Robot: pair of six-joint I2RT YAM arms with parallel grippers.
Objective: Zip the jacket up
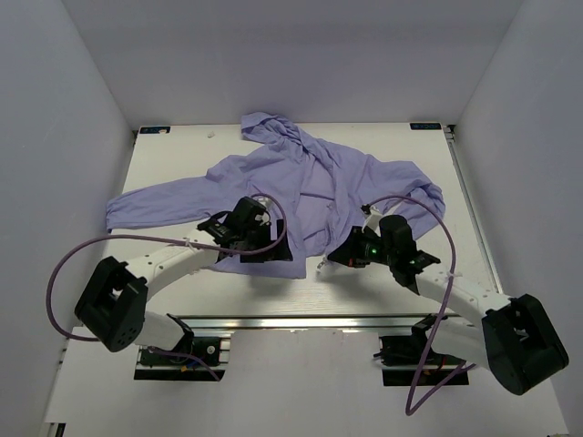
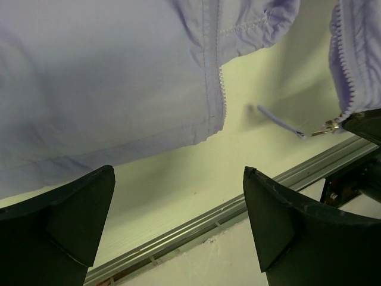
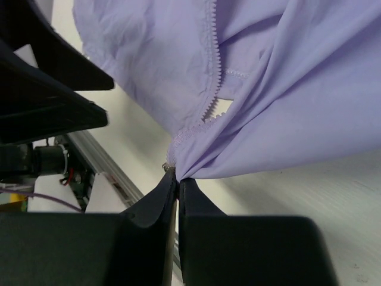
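Right gripper clamped on the bottom corner of the thin, wrinkled lavender jacket, beside its toothed zipper. Left gripper spread wide above the hem, holding nothing.

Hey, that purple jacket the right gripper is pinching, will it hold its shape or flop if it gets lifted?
Probably floppy: the jacket bunches into folds where the right gripper pinches its hem. It likely weighs little, since the thin fabric lies wrinkled on the table. The zipper edge would likely sag and twist rather than hold straight.
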